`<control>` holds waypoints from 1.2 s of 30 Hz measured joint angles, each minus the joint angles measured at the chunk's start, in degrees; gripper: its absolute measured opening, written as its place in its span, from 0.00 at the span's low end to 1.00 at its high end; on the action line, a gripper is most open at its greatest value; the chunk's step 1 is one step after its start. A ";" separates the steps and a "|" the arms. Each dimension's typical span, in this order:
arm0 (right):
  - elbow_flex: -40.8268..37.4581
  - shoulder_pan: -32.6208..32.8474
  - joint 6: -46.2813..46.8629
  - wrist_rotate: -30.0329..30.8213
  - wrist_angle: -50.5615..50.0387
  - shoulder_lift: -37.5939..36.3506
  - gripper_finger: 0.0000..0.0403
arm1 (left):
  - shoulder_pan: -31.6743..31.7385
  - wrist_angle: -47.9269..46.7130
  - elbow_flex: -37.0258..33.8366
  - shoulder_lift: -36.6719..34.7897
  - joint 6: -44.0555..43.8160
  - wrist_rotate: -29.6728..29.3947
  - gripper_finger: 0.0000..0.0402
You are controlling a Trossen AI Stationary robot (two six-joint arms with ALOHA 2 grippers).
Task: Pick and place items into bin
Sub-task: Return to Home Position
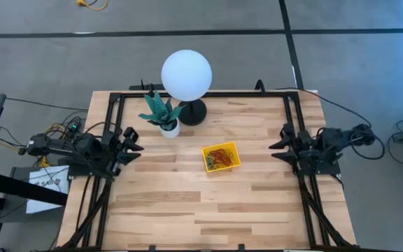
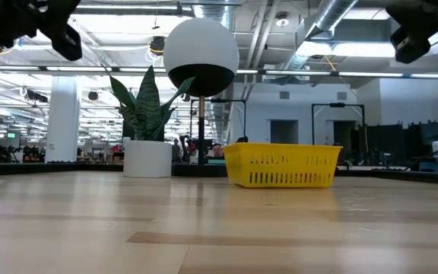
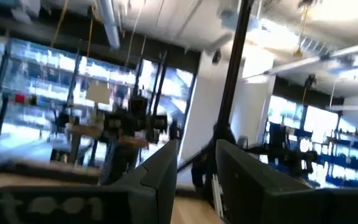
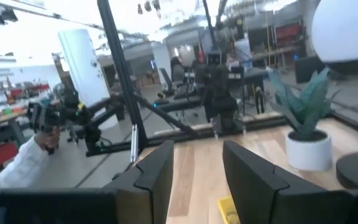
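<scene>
From above, the pale butcher-block table [image 1: 187, 210] stood on a grey floor [image 1: 341, 56] crossed by dark seams, with a black frame [image 1: 257, 94] along its far and side edges. The yellow bin [image 1: 219, 145] sat flat on the wood, open face up, just at 2 o'clock of the table's middle. Its long axis ran roughly left to right, and its sides were turned slightly anticlockwise from the table's edges. A tangle of red, green and orange rubber bands [image 1: 220, 158] lay inside it. The globe lamp [image 1: 186, 75] stood at 11 o'clock of the bin and the white plant pot [image 1: 169, 128] at 10 o'clock. The left gripper [image 1: 137, 145] hung at 9 o'clock and the right gripper [image 1: 277, 151] at 3 o'clock, both well apart from the bin, fingers spread and holding nothing. From table height the bin showed one slotted wall side-on and level, before a bright hall of ducts and pillars. The left wrist view gave that arm's fingers [image 3: 160, 180] parted against a blurred, windowed room. The right wrist view gave its own parted fingers, a corner of the bin beyond them, the pot and lamp farther off, and a person's white sleeve [image 4: 2, 171] past the table's edge.
</scene>
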 joint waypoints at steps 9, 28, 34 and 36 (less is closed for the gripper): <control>-5.15 -3.02 2.20 1.45 6.56 0.03 0.33 | -0.02 4.20 0.00 -0.05 2.92 3.39 0.25; -12.91 -11.00 0.97 1.28 17.15 0.03 0.33 | 0.00 -2.34 -0.04 0.00 2.43 -0.23 0.25; -12.94 -12.82 3.01 1.33 14.13 0.05 0.33 | 0.00 -2.96 -0.04 -0.01 2.17 0.40 0.25; -12.94 -13.34 3.66 1.41 12.62 0.05 0.33 | 0.00 -4.94 -0.04 0.00 0.41 0.19 0.25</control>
